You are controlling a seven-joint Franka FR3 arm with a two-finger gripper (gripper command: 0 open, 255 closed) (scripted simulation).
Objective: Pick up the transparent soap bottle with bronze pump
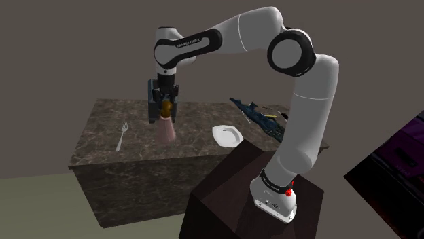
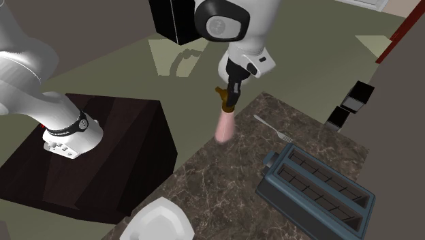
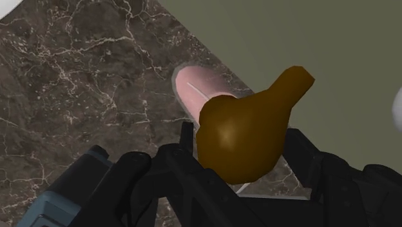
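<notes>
From where I stand, the claw (image 1: 165,102) is clamped on the bronze pump (image 3: 245,135) of the soap bottle (image 1: 166,127). The bottle hangs upright beneath it, seemingly clear of the dark marbled desk (image 1: 102,122), near its edge. I'd raise it straight and slowly, grip firm, since the weight dangles low. The body looks pale pink, see-through, widening downward
</notes>
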